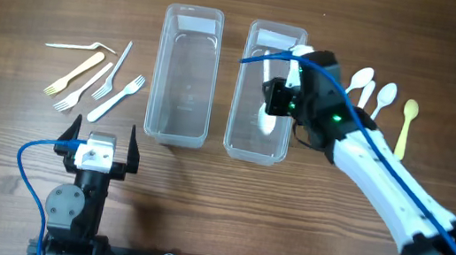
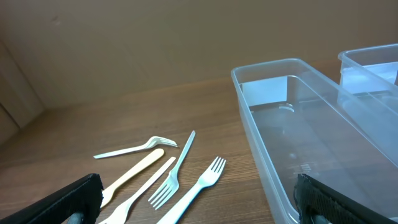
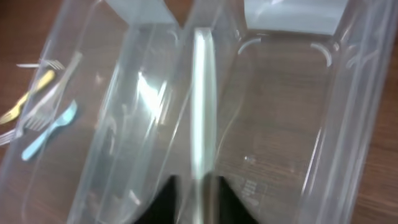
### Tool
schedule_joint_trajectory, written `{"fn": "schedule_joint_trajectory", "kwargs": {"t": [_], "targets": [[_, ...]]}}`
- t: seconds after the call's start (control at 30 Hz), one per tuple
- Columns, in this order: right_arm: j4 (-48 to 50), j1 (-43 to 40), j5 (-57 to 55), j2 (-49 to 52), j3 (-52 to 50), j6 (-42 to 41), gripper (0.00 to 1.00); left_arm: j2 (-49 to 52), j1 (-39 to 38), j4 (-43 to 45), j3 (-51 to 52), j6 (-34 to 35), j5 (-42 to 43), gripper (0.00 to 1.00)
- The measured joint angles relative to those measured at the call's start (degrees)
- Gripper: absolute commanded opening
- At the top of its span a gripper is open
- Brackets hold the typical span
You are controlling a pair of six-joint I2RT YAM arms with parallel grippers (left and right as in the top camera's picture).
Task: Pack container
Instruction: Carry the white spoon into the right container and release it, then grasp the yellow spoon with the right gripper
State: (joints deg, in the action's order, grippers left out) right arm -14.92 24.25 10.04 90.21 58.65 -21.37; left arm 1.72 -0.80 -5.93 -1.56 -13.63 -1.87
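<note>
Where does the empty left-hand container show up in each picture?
Overhead: left container, centre-left, just right of the forks.
Left wrist: left container fills the right side, forks lower left.
Right wrist: left container spans the left half, forks far left.
Shared landmark: the forks.

A long clear container (image 2: 268,64) is lying on the wooden desk (image 2: 205,106), stretching away from the camera; a second container (image 2: 373,68) is sitting just beside it at the right edge; several forks (image 2: 202,183) are lying scattered to its left, one of them beige (image 2: 134,171); the left pincer (image 2: 199,198) is holding its dark fingers (image 2: 62,202) wide apart at the bottom corners.
</note>
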Motion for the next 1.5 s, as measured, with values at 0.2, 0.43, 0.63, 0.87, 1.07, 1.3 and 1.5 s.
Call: {"fn": "schedule_joint_trajectory", "kwargs": {"t": [0.2,0.43,0.63,0.87,1.07,1.3,1.5], "targets": [[3.2,0.0,0.1,1.7,0.0,-0.7,0.52,0.0,0.0,0.0,0.0,0.0,0.0,1.0],[-14.1,-10.0,-13.2,-13.7,0.7,2.1,0.54,0.0,0.0,0.0,0.0,0.0,0.0,1.0],[-19.0,-32.7,-20.7,-18.2,0.8,9.4,0.56,0.1,0.0,0.0,0.0,0.0,0.0,1.0],[-10.1,-41.3,-21.0,-7.8,0.8,16.2,0.58,0.1,0.0,0.0,0.0,0.0,0.0,1.0],[-2.6,-41.7,-20.8,1.7,0.8,20.1,0.59,0.1,0.0,0.0,0.0,0.0,0.0,1.0],[-0.2,-41.7,-17.6,10.8,0.8,21.6,0.57,0.1,0.0,0.0,0.0,0.0,0.0,1.0],[-0.2,-41.7,-17.5,16.0,0.8,21.5,0.57,0.1,0.0,0.0,0.0,0.0,0.0,1.0]]}}
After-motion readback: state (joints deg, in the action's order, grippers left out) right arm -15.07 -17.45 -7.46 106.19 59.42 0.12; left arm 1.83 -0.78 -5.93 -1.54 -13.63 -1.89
